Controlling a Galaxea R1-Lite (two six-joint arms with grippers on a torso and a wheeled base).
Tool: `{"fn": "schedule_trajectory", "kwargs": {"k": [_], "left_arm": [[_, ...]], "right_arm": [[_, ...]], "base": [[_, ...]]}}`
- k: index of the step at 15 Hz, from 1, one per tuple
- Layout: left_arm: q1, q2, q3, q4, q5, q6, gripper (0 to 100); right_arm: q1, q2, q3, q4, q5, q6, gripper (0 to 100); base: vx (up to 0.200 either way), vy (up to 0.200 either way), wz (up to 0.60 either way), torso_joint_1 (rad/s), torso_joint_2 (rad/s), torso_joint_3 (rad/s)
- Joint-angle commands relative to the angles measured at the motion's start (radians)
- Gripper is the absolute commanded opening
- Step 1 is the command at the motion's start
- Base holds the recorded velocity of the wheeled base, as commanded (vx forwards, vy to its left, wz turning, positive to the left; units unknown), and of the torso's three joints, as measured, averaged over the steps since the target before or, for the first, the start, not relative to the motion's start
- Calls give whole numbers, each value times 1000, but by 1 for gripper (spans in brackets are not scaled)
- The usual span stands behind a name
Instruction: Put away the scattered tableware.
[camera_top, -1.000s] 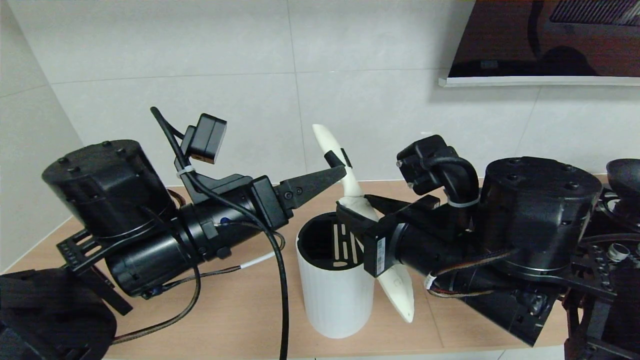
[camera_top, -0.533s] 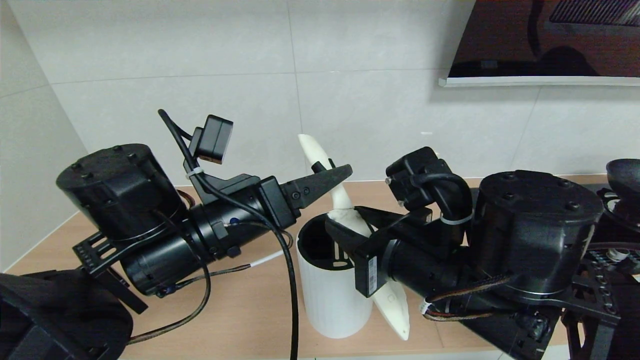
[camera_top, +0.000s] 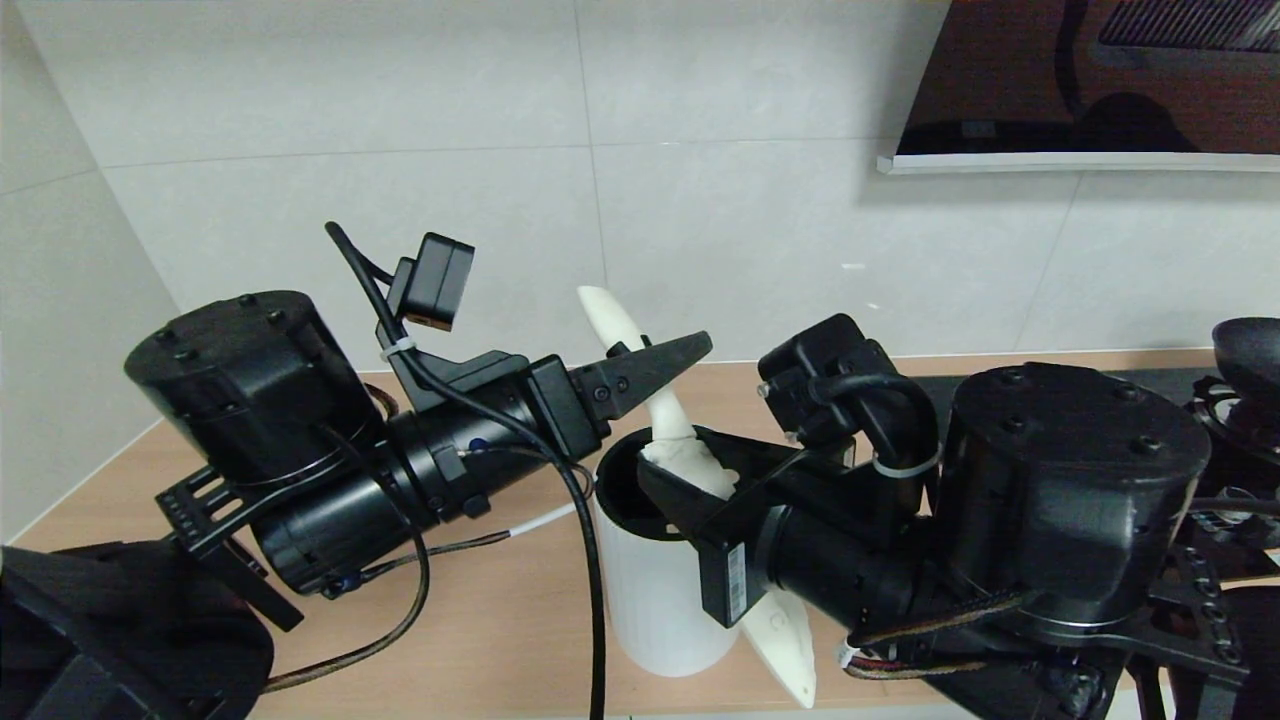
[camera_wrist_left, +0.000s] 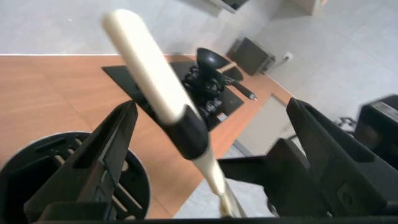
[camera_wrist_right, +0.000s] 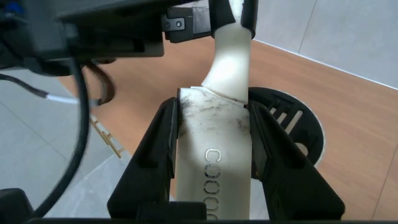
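Blocking the right side of the mouth of the white holder (camera_top: 650, 600) with the right gripper (camera_wrist_right: 214, 115), jaws clamping a white spatula (camera_top: 608, 318) slanting across the rim. Straddling the handle above with the left gripper (camera_wrist_left: 211, 106), jaws standing wide, closing the way in from the left. Leaving bare bench (camera_top: 480, 620) open left of the holder.

The cream spatula (camera_top: 607, 318) slants aloft, handle toward 11 o'clock, blade toward 5. It crosses the 3 o'clock rim of the upright white holder (camera_top: 650, 600).
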Motion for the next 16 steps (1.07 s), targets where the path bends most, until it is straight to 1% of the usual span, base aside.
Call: {"fn": "schedule_trajectory", "kwargs": {"k": [1,7,8,16], "left_arm": [[0,-3,-1,0,1,0,100],[0,10,0,1,2,2,100],[0,10,0,1,4,2,0],[0,10,0,1,1,2,0]], "right_arm": [[1,0,1,0,-2,0,0],[4,-3,15,-37,-17,-6,0],[4,-3,16,-37,-17,-6,0],[13,-4,18,-37,-17,-3,0]], "base": [[0,0,0,0,0,0],[0,0,0,0,0,0],[0,0,0,0,0,0],[0,0,0,0,0,0]]}}
